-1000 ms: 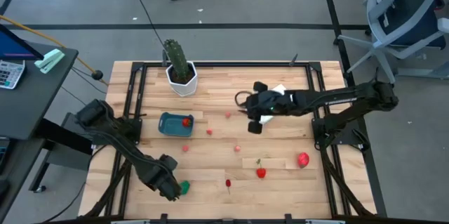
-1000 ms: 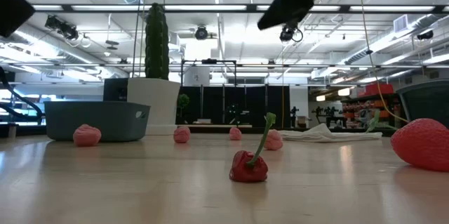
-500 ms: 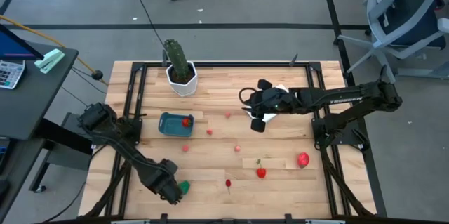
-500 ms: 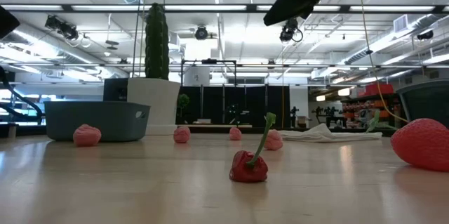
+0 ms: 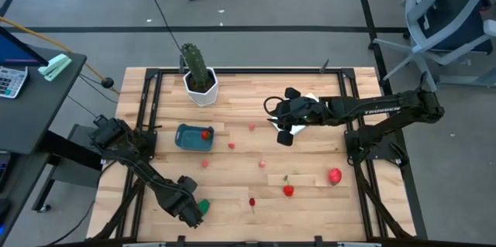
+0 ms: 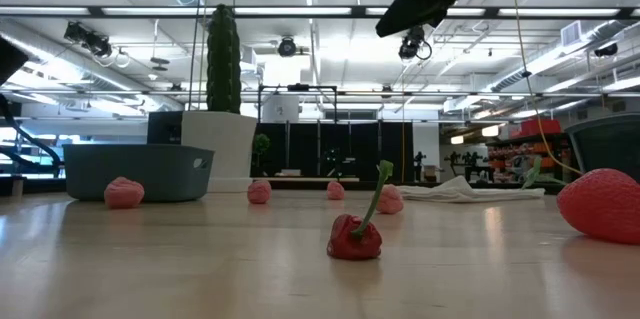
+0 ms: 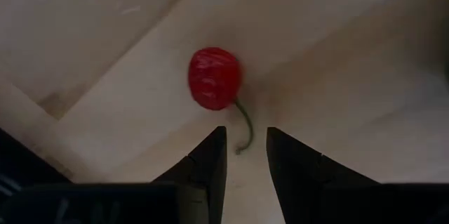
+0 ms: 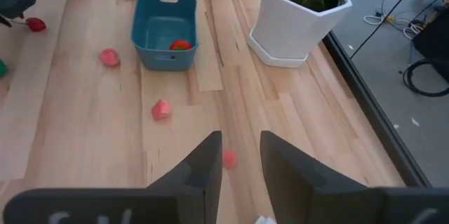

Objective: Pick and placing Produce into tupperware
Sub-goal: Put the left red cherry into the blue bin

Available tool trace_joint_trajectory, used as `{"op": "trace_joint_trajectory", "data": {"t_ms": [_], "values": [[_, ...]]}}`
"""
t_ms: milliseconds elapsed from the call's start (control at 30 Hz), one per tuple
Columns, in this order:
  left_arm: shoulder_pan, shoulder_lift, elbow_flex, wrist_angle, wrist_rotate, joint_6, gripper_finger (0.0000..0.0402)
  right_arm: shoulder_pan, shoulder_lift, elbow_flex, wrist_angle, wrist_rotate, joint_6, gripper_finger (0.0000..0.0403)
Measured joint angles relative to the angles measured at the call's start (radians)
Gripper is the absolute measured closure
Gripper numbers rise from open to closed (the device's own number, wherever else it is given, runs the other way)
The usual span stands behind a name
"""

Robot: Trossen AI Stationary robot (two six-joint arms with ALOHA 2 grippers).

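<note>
Hovering at lower left of the high view, left tool (image 5: 191, 213) narrowly parted just behind small red stemmed cherry (image 7: 215, 78); teal-blue plastic tupperware (image 5: 194, 136) mid-left. Risks nudging cherry away. Right tool (image 5: 285, 131) slightly parted, empty, centre-right.

A teal-blue tupperware (image 8: 164, 27) is seen, a red piece (image 8: 180, 44) inside. Pink produce (image 8: 109, 57) is scattered beside it on pale wood.

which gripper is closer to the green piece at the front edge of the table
Left. The left gripper sits right beside the green piece at the table's front edge. The right gripper hangs far off over the table's back half.
</note>
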Motion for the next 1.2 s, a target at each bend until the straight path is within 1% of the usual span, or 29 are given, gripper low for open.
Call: {"op": "trace_joint_trajectory", "data": {"t_ms": [233,300,367,467,500,600,667,733,833,900,967,1000,1033,1100,1167,1200], "values": [[0.001,0.023,0.001,0.002,0.005,0.041,0.0294,0.0,0.0,0.0,-0.002,0.0,0.0,0.0298],[0.004,0.023,0.0,0.003,0.004,0.044,0.03,0.0,0.0,0.0,-0.002,0.0,0.0,0.0298],[0.008,0.023,0.0,0.005,0.005,0.045,0.0318,0.0,0.0,0.0,-0.002,0.0,0.0,0.0297],[0.009,0.023,0.001,0.012,0.004,0.072,0.0374,0.0,0.0,0.0,-0.002,0.0,0.0,0.0298],[0.009,0.023,0.001,0.011,0.004,0.076,0.0386,0.0,0.0,0.0,-0.002,0.0,0.0,0.0298],[0.013,0.023,0.009,0.0,-0.002,0.073,0.0391,0.0,0.001,0.0,-0.002,0.0,0.0,0.0298],[0.022,0.023,0.037,-0.015,-0.008,0.087,0.0395,0.0,0.001,0.0,-0.002,0.0,0.0,0.0297],[0.034,0.021,0.092,-0.054,-0.043,0.133,0.0396,0.0,0.001,0.0,-0.002,0.0,0.0,0.0298],[0.062,0.018,0.2,-0.238,-0.127,0.226,0.0397,-0.001,0.001,0.0,-0.001,0.0,-0.005,0.0299],[0.087,0.018,0.286,-0.4,-0.218,0.258,0.0398,-0.001,0.001,0.0,0.0,0.0,-0.005,0.03],[0.115,0.017,0.356,-0.596,-0.331,0.259,0.0398,-0.001,0.001,0.0,0.0,0.0,-0.005,0.03],[0.132,0.016,0.38,-0.657,-0.383,0.253,0.0399,-0.001,0.001,0.0,0.0,0.0,-0.005,0.03],[0.156,0.012,0.389,-0.658,-0.425,0.266,0.0399,-0.001,0.001,0.0,0.0,0.0,-0.005,0.03],[0.206,-0.03,0.362,-0.589,-0.479,0.367,0.0399,-0.001,0.001,0.0,0.0,0.0,-0.005,0.03],[0.275,-0.051,0.345,-0.57,-0.499,0.445,0.04,-0.001,0.001,0.0,0.0,0.0,-0.003,0.03],[0.308,-0.05,0.333,-0.593,-0.502,0.471,0.04,-0.001,0.001,0.0,0.0,0.0,0.0,0.03]]}}
